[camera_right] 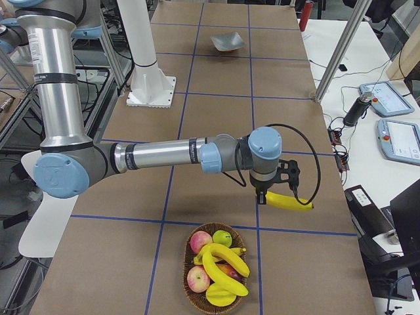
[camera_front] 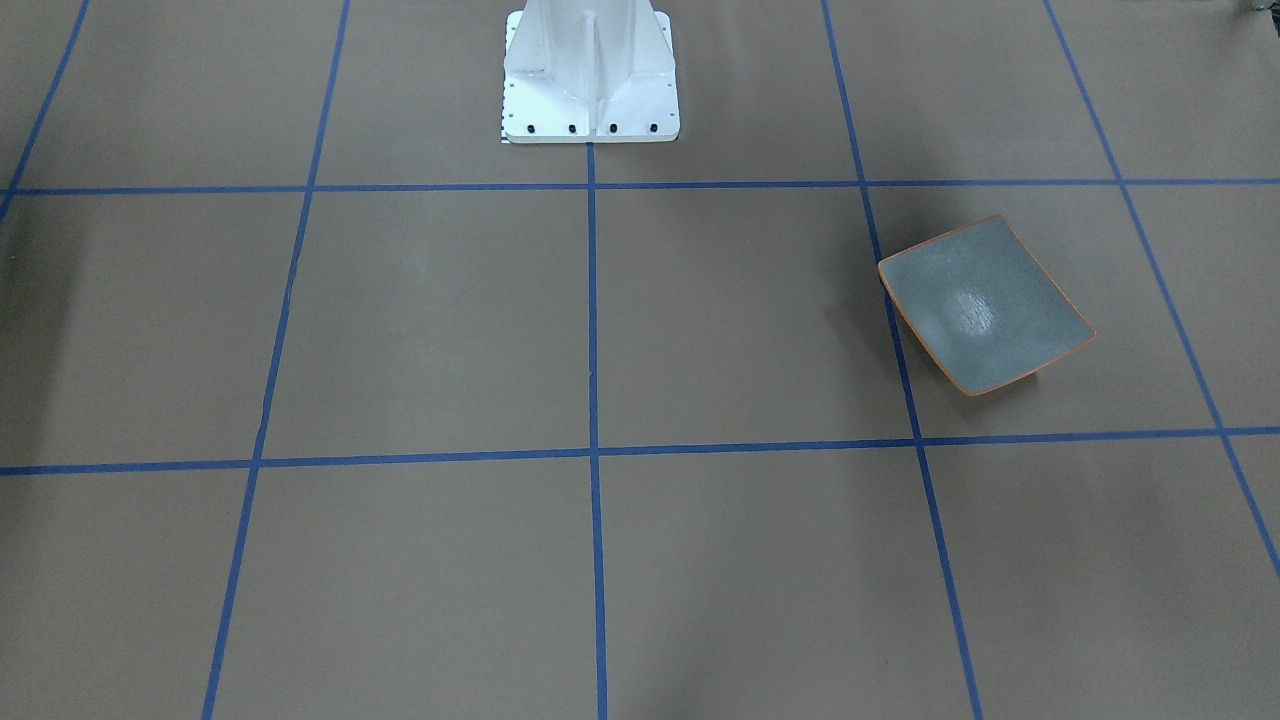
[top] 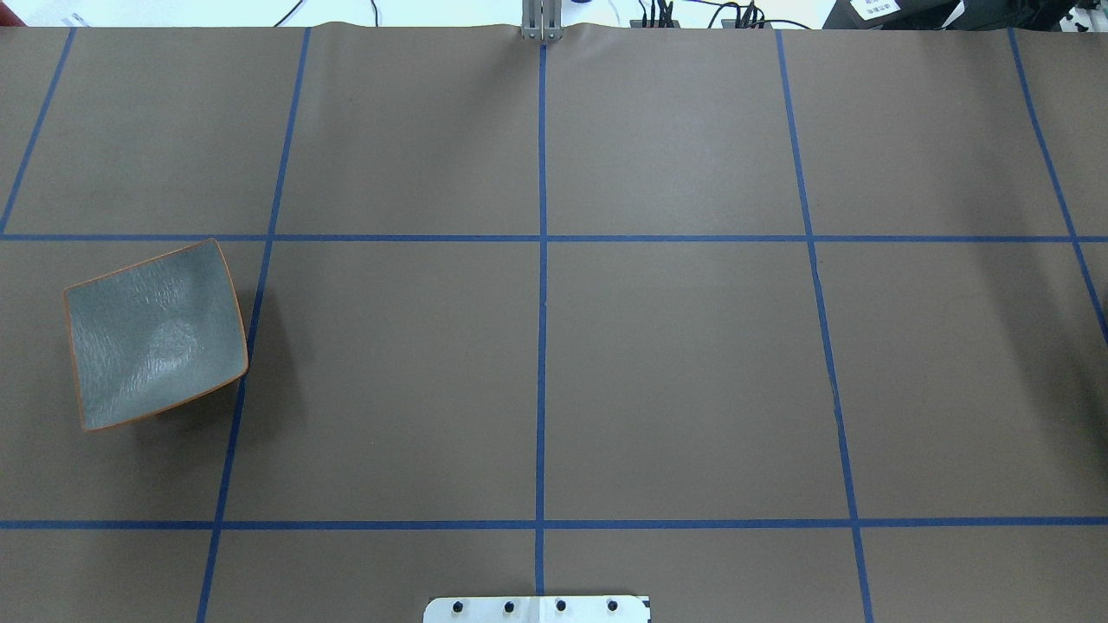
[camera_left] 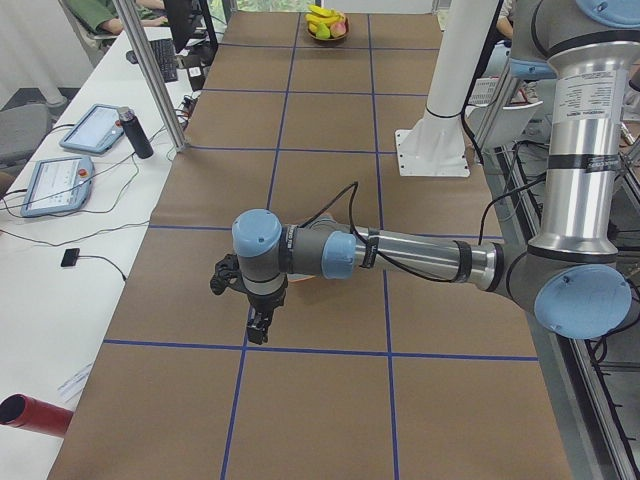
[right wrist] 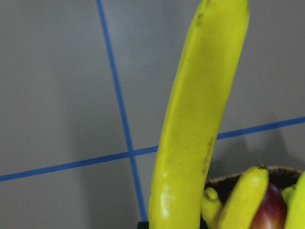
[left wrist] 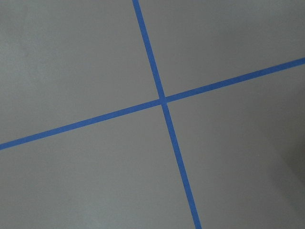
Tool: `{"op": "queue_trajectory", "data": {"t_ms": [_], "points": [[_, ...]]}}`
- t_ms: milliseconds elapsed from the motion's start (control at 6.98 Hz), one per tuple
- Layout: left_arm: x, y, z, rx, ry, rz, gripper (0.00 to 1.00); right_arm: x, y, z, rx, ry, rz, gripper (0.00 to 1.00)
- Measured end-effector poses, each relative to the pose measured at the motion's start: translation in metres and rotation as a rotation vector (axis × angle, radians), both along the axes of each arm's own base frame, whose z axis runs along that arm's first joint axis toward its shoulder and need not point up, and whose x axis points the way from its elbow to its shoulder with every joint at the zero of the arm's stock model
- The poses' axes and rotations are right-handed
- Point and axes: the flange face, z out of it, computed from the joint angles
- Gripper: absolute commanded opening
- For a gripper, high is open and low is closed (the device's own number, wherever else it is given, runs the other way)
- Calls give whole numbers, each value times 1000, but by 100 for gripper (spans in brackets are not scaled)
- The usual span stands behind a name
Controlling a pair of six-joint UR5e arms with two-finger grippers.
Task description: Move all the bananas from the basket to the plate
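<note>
My right gripper (camera_right: pixel 270 195) is shut on one banana (camera_right: pixel 289 201), held level above the table just beyond the basket (camera_right: pixel 188 289). The right wrist view shows that banana (right wrist: pixel 200 119) close up, with the basket's rim (right wrist: pixel 224 180) below it. More bananas (camera_right: pixel 223 264) lie in the basket with apples. The grey-green plate (top: pixel 156 333) sits bare at the table's left end, also seen as the plate (camera_front: pixel 985 305) in the front view. My left gripper (camera_left: pixel 258 328) hangs over the table near that end; I cannot tell whether it is open or shut.
The white robot pedestal (camera_front: pixel 590 70) stands at the table's middle edge. Blue tape lines grid the brown table. Beside the table are an aluminium post (camera_right: pixel 333 52), tablets (camera_left: pixel 60 185), a black bottle (camera_left: pixel 135 132) and a red cylinder (camera_left: pixel 35 415).
</note>
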Motion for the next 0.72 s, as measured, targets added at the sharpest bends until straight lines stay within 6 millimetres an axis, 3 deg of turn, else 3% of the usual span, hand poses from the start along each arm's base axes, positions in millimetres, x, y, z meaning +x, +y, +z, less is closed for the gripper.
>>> {"op": "queue_trajectory", "data": {"t_ms": [287,430,573,717], "points": [[2,-13,-10,1,3,-20,100,-116,-17,-101,32,-74,-86,0],[7,-23,-22,1,11,-36,100,-180,-13,-151,16,-108,-114,0],[22,-36,-40,0,39,-44,100,-245,-2,-199,2,-131,-140,0],[54,-50,-66,-7,92,-43,100,-310,15,-248,5,-150,-169,0]]}}
